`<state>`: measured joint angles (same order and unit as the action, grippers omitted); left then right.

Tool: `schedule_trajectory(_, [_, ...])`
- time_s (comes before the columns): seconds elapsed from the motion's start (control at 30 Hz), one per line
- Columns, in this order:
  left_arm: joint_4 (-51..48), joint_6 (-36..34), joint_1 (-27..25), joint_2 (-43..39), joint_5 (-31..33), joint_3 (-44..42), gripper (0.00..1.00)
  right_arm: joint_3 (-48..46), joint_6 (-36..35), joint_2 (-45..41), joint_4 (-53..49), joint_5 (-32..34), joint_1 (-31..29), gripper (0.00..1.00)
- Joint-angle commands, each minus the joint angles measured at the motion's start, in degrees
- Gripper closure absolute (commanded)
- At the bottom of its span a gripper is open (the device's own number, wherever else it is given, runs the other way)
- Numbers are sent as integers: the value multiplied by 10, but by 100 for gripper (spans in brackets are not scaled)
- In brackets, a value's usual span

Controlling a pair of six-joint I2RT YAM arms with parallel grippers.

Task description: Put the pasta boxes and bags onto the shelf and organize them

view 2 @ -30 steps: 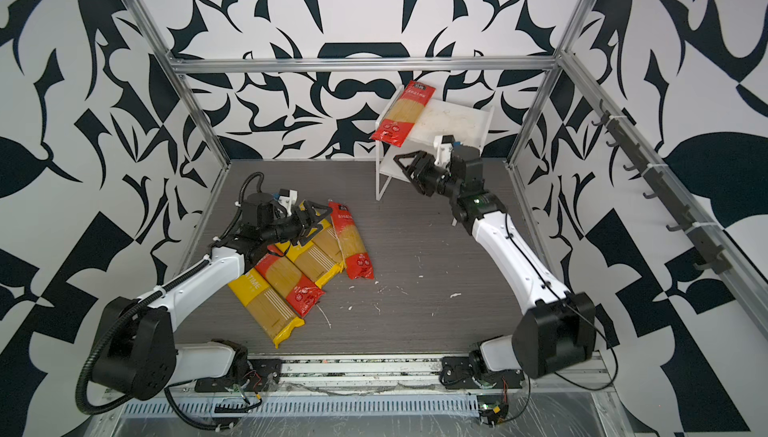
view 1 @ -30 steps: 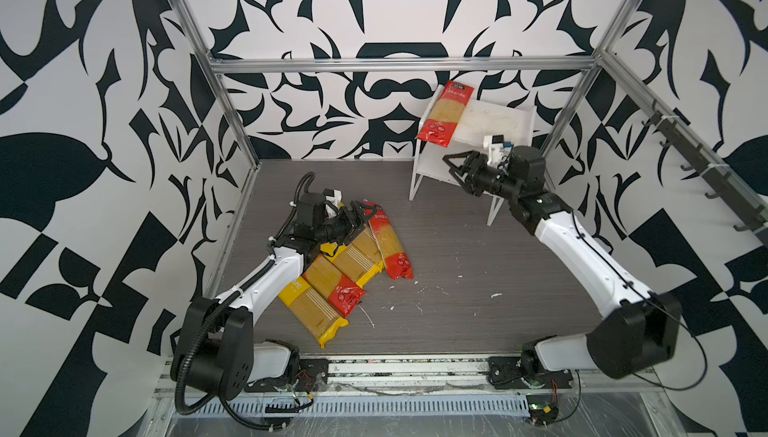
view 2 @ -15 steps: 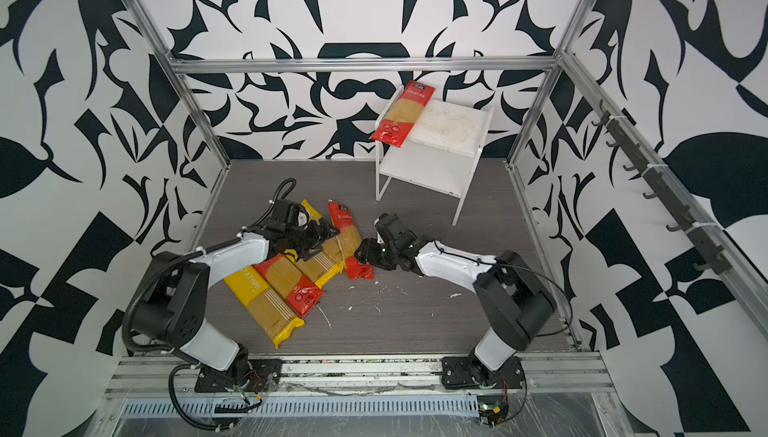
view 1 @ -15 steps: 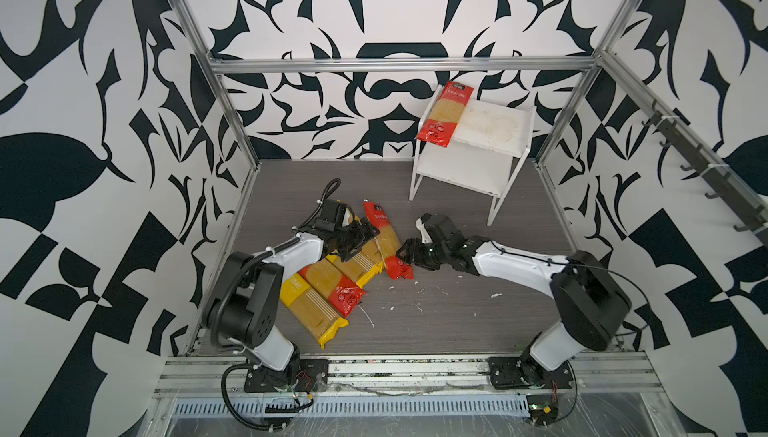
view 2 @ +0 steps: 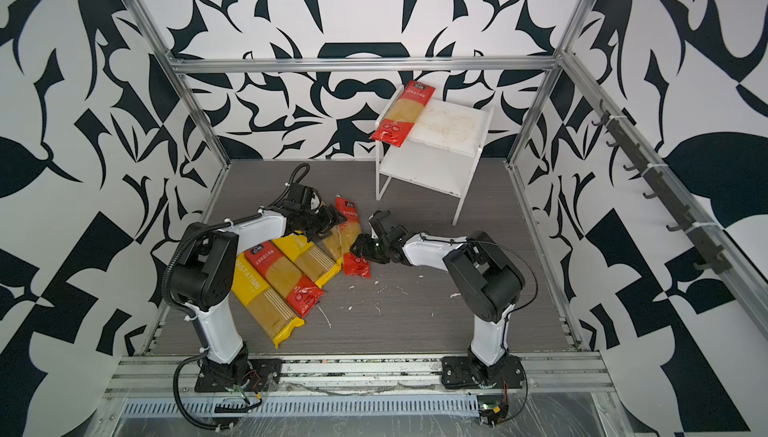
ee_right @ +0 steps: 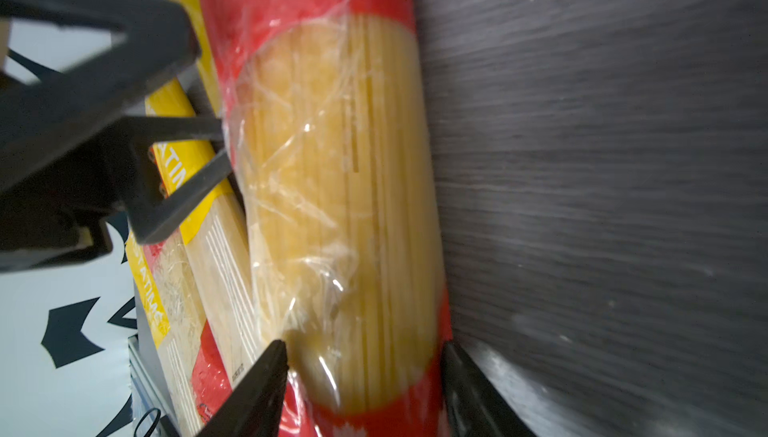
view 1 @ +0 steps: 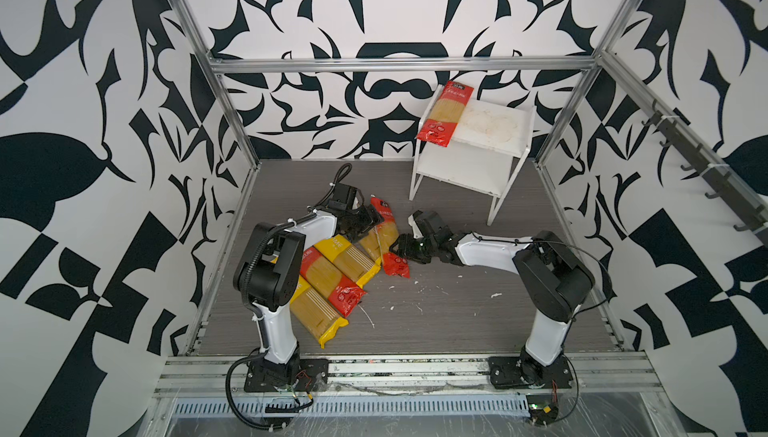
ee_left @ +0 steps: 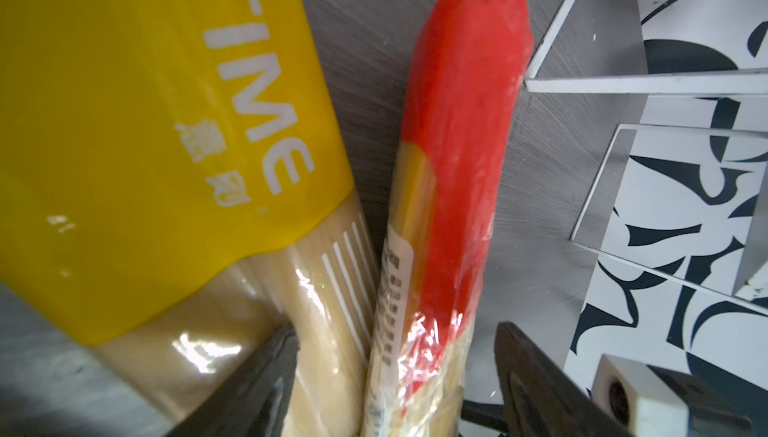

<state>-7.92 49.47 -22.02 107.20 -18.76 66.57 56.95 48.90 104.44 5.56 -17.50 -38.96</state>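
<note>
1. Black-and-white patterned walls close in the space on three sides. Aluminium frame bars run along the corners, and a hook rail sits on the right wall.
2. The table is grey wood-grain.
3. The shelf stands at the back right, close to the wall. The shelved packet, red-ended, lies along the left edge of its stained top board and overhangs the front.
4. A heap of red-ended and yellow-ended spaghetti packets lies overlapped and slantwise at front left. The left arm hides part of it.
5. The outer packet, red-ended, lies on the table at the heap's right edge, against a yellow-ended neighbour.
6. The left hand straddles the far half of the outer packet. Its jaws are wide, with a clear gap on one side.
7. The right hand straddles the near half. Its jaws are parted, with the tips right at the packet's two edges.
8. White crumbs dot the table in front of the arms.
</note>
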Motion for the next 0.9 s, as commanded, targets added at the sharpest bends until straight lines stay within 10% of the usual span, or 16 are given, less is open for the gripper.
schedule_trajectory(0.0, [-84,-37,-20,12,22,27,21,-19,15,-2,52,-32,-14,40])
schedule_trajectory(0.87, [-188,-141,-52,156,58,222,22,-38,24,16,85,-43,-9,42])
